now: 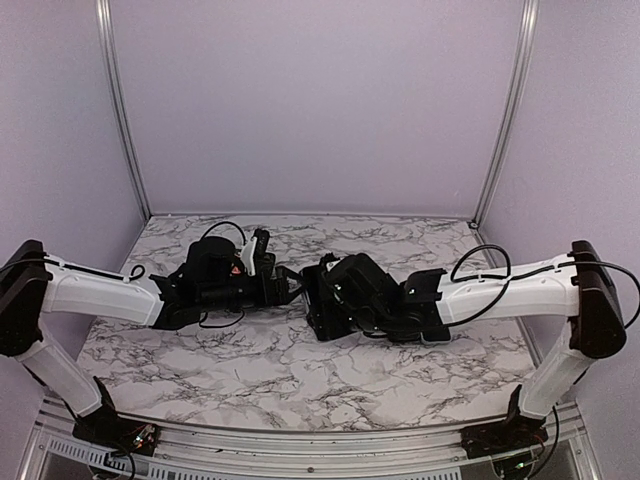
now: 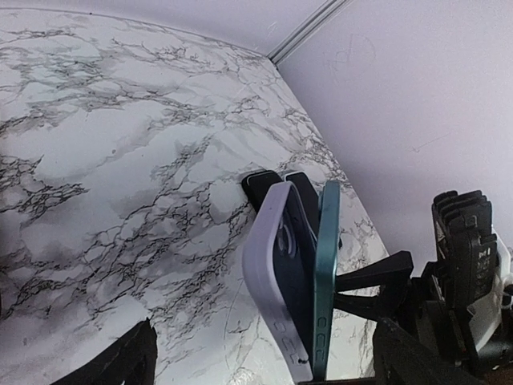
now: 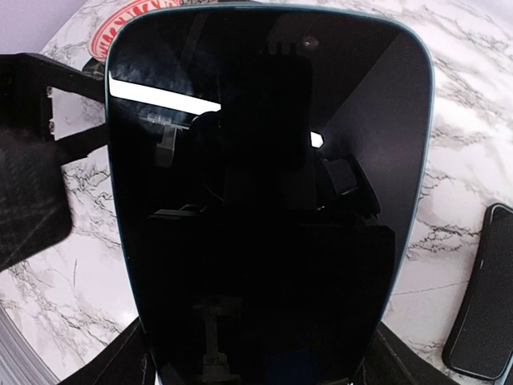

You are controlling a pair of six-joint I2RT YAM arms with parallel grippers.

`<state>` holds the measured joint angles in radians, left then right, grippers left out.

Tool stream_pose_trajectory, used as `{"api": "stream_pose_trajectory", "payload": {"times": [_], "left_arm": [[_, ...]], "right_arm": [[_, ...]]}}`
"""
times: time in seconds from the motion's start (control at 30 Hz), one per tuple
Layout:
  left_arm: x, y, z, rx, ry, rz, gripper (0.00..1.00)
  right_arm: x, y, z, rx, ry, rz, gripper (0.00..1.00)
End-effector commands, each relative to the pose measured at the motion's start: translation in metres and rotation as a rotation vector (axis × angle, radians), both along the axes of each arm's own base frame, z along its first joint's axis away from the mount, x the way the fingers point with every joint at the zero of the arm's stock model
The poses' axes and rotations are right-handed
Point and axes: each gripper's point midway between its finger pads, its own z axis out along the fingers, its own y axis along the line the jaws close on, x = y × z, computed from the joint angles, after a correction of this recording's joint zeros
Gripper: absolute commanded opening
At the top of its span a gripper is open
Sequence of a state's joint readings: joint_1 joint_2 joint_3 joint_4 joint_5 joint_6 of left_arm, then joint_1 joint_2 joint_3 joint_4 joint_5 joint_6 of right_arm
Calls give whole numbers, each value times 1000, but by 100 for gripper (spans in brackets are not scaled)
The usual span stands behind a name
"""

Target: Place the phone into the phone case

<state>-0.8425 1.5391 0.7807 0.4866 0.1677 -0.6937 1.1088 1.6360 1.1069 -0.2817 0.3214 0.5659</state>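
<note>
Overall light: bright, soft and even, falling from above; no hard-edged shadows anywhere.
Top view: sharp across the white marble-patterned table (image 1: 300, 370); only faint, soft shadow lies under the arms (image 1: 100, 290), whose black parts run together with little detail.
Colour: the plain lilac walls (image 1: 310, 100) lend a cool violet cast.
Left wrist view: the table looks pale and bright towards the top; the left hand (image 2: 264, 329), at the bottom edge, is blurred and underexposed.
Right wrist view: the teal-edged phone (image 3: 264, 200) has a glossy black screen that mirrors a bright strip of light and dim silhouettes; its outline bulges with wide-angle distortion.
</note>
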Motion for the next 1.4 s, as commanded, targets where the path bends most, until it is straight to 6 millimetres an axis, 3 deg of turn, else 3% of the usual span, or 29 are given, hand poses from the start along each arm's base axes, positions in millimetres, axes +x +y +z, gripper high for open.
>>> {"api": "stream_pose_trajectory", "payload": {"times": [0.0,0.07,0.23,0.37,0.5,0.63,0.7,0.77,0.8,0.83,1.0,1.07,1.2,1.37], "left_arm": [[12,-16,36,-117,-60,-8,88],[15,-17,41,-125,-69,-1,79],[15,-16,37,-119,-66,5,45],[12,-21,38,-127,-66,-23,26],[8,-22,36,-126,-62,-45,0],[3,-23,34,-121,-63,-74,0],[2,-23,34,-114,-75,-79,0],[1,-22,37,-105,-105,-93,0],[0,-22,41,-103,-125,-101,0],[-1,-22,46,-101,-151,-111,0],[-16,-19,81,-90,-327,-195,0],[-27,-18,98,-89,-414,-245,0],[-70,-21,128,-111,-594,-427,0],[-124,-20,159,-147,-799,-576,0]], "right_arm": [[9,29,48,89,-123,27,32],[8,33,52,89,-135,34,32],[8,38,63,93,-164,39,32],[8,43,64,83,-170,49,32],[8,42,67,82,-176,43,32],[10,36,71,76,-195,28,32],[11,34,73,69,-205,28,39],[10,32,75,63,-214,34,64],[10,29,75,55,-219,36,89],[10,26,75,50,-224,39,96],[-2,4,81,55,-282,143,99],[-14,-3,105,143,-344,238,99],[-40,-20,153,358,-511,400,99],[-88,-27,193,491,-657,653,99]]}}
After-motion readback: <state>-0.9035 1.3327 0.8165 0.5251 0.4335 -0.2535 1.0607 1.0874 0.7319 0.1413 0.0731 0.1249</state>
